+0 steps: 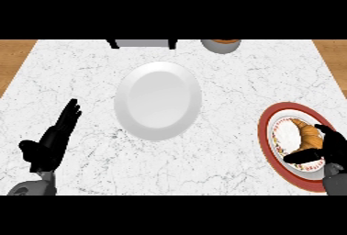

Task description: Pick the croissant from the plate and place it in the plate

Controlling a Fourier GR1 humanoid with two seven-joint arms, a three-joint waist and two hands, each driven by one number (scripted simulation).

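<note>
Right hand (330,149) on the croissant (309,136) at the red-rimmed plate (265,137).
Its fingers and thumb curl round the croissant, which lies on that plate, right of the white plate (158,101) on the marble counter (81,69). Left of the white plate, the left hand (53,140) rests with fingers straight and together.

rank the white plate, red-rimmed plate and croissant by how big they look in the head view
1. red-rimmed plate, largest, though the right edge cuts it off and the right hand covers part, so its full extent is unsure
2. white plate, smaller as seen
3. croissant, smallest, partly under that hand
</note>
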